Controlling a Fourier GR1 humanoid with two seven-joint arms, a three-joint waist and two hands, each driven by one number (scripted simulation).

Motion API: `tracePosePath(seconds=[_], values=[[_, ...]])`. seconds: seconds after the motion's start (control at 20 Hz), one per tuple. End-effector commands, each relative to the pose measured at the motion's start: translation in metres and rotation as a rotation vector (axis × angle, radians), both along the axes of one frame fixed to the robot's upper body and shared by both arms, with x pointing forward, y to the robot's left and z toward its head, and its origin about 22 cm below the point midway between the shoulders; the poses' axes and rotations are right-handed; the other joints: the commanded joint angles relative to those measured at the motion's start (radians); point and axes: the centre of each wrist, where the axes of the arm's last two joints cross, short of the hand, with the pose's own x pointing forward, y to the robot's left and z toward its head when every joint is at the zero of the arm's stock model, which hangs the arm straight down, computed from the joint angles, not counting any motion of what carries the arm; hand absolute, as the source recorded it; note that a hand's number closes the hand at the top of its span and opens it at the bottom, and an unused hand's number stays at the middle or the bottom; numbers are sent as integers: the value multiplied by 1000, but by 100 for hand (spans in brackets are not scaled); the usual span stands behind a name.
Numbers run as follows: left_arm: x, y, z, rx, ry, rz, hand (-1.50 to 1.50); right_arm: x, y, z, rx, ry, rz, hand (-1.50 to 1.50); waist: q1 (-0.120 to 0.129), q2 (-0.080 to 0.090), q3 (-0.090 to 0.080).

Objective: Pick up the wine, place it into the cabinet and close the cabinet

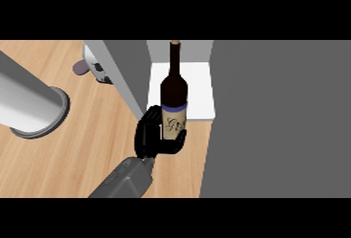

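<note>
Curling round the lower body of the dark, blue-banded wine bottle (174, 90), the left hand (151, 138) grips it.

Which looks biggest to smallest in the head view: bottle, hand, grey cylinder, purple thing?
1. cylinder, though the edge cuts it off.
2. bottle and left hand: too alike to rank; bottle longer, hand broader.
3. purple thing.

Shows glossy dark glass on the wine bottle (174, 90), matt wood grain on the counter (68, 158), smooth metal on the cylinder (24, 104), matt grey on the cabinet (281, 121).
</note>
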Motion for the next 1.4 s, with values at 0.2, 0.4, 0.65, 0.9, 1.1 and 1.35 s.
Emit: tracePosePath(seconds=[0.2,0.4,0.65,0.9,1.1,1.35], values=[[34,-7,22,3,20,48,150,-11,-8,-7,34,-12,17,-150,-6,1,0],[55,0,24,-17,35,63,150,-5,-10,-9,16,-17,27,-150,-16,4,0],[74,4,32,9,-2,89,150,-7,4,3,3,-20,40,-150,-17,5,-1],[95,3,51,19,4,91,150,-11,5,-5,28,-14,21,-150,-19,6,0],[95,0,52,26,32,88,150,-7,-5,-8,10,-4,21,-150,-18,5,0],[124,-9,90,50,53,98,150,2,-8,-1,18,-32,25,-150,-44,14,0]])
